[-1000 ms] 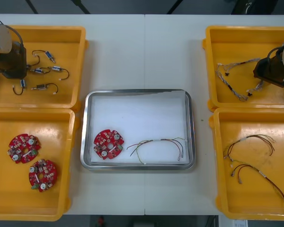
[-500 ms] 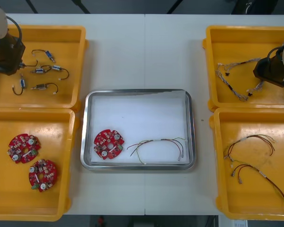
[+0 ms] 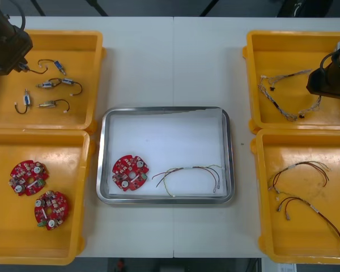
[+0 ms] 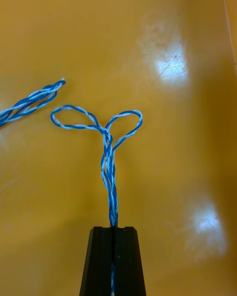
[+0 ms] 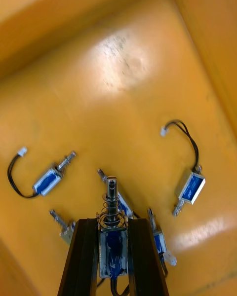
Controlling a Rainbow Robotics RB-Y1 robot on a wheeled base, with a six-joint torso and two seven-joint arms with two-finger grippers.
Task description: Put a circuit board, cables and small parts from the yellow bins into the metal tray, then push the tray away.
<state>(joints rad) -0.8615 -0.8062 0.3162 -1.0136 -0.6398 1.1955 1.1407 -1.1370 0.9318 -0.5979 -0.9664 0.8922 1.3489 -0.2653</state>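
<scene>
My left gripper (image 5: 112, 223) is shut on a small metal part (image 5: 111, 204) with a blue body and a spring, held above the far left yellow bin (image 3: 85, 56); this gripper (image 3: 10, 54) is over that bin's far left corner. My right gripper (image 4: 113, 231) is shut on a twisted blue and white cable (image 4: 109, 163) over the floor of the far right yellow bin (image 3: 260, 51); there this gripper (image 3: 330, 82) is near the bin's right side. The metal tray (image 3: 165, 110) holds a round red circuit board (image 3: 130, 172) and a red and yellow cable (image 3: 190, 173).
Several small metal parts (image 3: 55, 85) with black leads lie in the far left bin. Two red circuit boards (image 3: 29, 177) are in the near left bin. More blue and white cable (image 3: 280, 96) lies in the far right bin, and dark cables (image 3: 300, 187) in the near right bin.
My left arm has moved toward the bin's far left corner, lifting a small part away from the others. My right gripper has shifted slightly and the cable by it has changed shape.
</scene>
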